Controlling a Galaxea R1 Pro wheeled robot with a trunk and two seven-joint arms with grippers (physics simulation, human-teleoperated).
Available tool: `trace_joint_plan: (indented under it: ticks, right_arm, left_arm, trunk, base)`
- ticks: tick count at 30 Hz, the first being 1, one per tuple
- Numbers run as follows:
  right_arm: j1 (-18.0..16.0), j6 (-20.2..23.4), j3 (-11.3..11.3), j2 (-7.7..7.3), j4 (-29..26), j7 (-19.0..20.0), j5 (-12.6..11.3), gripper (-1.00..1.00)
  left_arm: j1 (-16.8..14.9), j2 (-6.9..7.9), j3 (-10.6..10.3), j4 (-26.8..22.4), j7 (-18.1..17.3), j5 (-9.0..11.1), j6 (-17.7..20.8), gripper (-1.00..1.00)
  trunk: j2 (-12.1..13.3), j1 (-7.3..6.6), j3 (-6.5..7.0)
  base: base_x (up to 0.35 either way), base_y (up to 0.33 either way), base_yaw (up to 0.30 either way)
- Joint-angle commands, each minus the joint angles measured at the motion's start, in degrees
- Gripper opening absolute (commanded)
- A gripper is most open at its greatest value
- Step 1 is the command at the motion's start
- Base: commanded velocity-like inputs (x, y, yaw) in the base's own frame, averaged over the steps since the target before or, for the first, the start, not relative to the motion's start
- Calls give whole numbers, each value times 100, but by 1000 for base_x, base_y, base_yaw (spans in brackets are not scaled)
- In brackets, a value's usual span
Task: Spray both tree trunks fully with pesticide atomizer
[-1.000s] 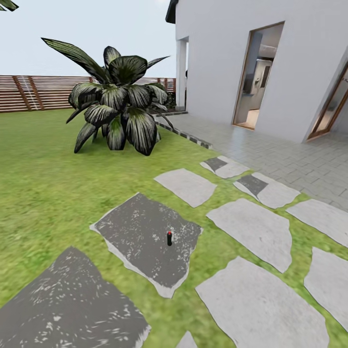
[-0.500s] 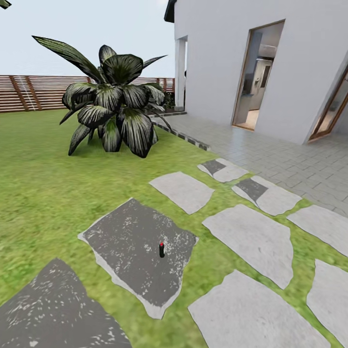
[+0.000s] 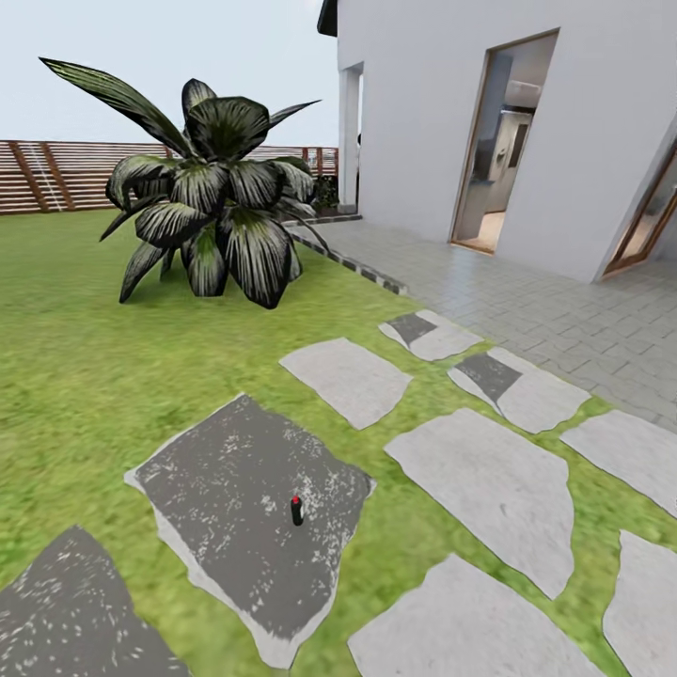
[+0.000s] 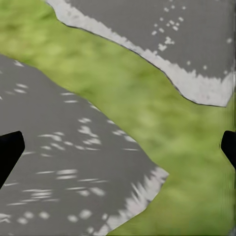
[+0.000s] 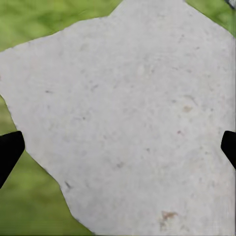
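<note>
The head camera looks forward and down across the lawn toward the house wall. Each wrist camera faces straight down, close over the ground: the left over a dark stepping stone, the right over a pale stepping stone.

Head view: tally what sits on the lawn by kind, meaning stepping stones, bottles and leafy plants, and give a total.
stepping stones: 9
bottle: 1, standing on the large dark stone
leafy plant: 1
Total: 11
</note>
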Motion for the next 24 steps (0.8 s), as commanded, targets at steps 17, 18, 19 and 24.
trace_joint_plan:
  ticks: [17, 18, 19, 24]
  right_arm:
    - [0, 0, 0, 0, -1, 0, -9, 100]
    - [0, 0, -2, 0, -2, 0, -9, 100]
    - [0, 0, -5, 0, -2, 0, -9, 100]
    - [0, 0, -12, 0, -4, 0, -9, 100]
  left_arm:
    - [0, 1, 0, 0, 0, -1, 0, 100]
    - [0, 1, 0, 0, 0, 0, 0, 100]
    - [0, 2, 0, 0, 0, 0, 0, 100]
    - [0, 0, 0, 0, 0, 0, 0, 100]
  trunk:
    - [0, 0, 0]
    - [0, 0, 0]
    - [0, 0, 0]
    - [0, 0, -1]
  base:
    - [237, -190, 0]
    - [235, -195, 0]
    - [235, -195, 0]
    - [235, -195, 51]
